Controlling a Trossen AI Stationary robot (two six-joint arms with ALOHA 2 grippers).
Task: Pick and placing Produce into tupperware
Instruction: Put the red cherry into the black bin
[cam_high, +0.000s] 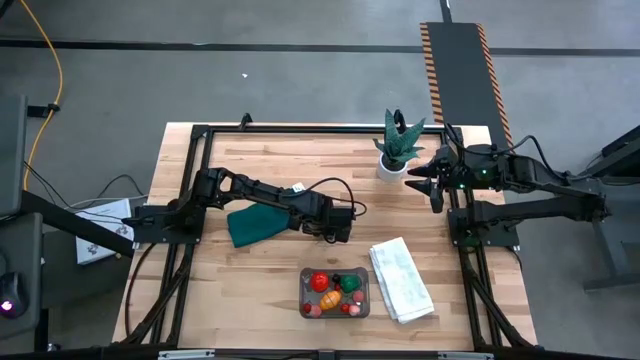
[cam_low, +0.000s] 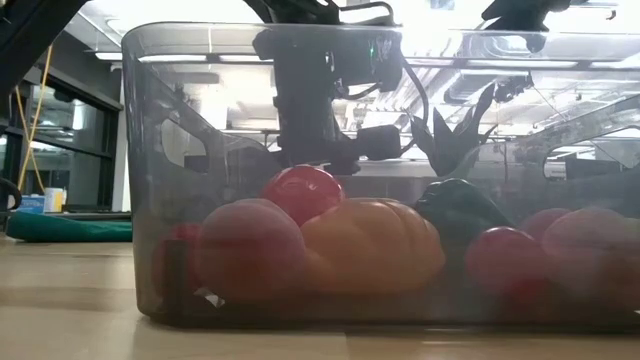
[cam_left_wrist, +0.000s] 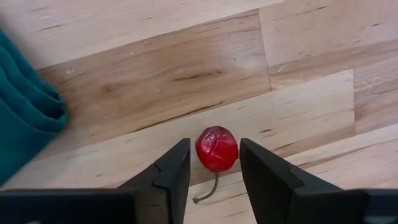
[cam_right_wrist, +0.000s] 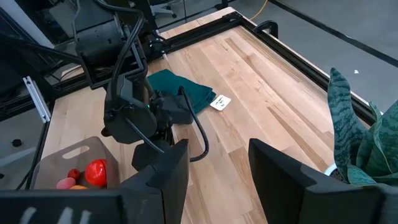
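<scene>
While the red cherry sits on the surface between the left gripper fingers, they're open, not gripping yet. It's round, so an off-centre close could squirt it out sideways. Tupperware is near, already holding most of the produce. Right gripper idles open by the potted plant.

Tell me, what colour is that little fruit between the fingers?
Red cherry, clearest in the left wrist view.
</scene>
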